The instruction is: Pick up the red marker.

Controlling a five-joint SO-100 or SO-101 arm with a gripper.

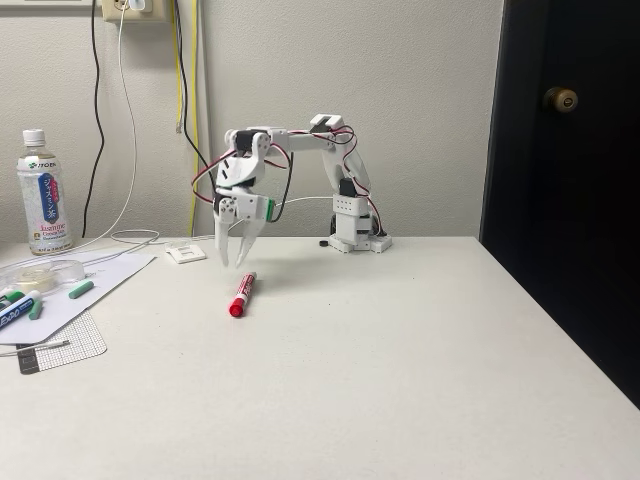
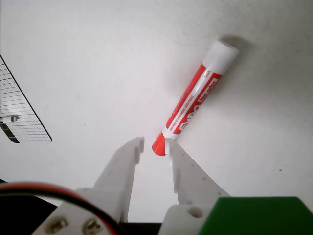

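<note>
red marker [image 1: 242, 294] lies flat on white table [image 1: 400, 380], near arm base, well right of paper sheet [image 1: 70, 295]. gripper [image 1: 232, 262] hangs above table just behind marker, fingers spread, holding nothing. wrist view: red cap end of marker [image 2: 193, 100] sits at fingertips [image 2: 138, 145], right tip just beside cap; contact unclear.

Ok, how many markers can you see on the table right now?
3, maybe more. The red marker lies below the gripper. A blue-labelled marker and a green-capped marker lie on the paper at the fixed view's left edge, partly cut off.
</note>
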